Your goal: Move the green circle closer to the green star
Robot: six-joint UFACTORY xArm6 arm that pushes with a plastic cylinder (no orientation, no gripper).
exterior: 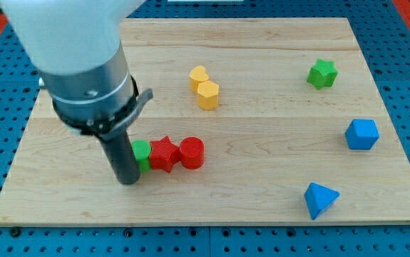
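The green circle (142, 153) lies left of the board's middle, partly hidden by my rod. It touches a red star (164, 154), which touches a red cylinder (192, 153), the three in a row. The green star (322, 73) sits far off at the view's upper right. My tip (128, 180) rests on the board just left of and slightly below the green circle, right against it.
A yellow heart (199, 76) and a yellow hexagon (208, 94) touch each other above the row. A blue hexagon-like block (361, 134) and a blue triangular block (319, 199) lie at the right. The wooden board (262, 193) ends in a blue pegboard surround.
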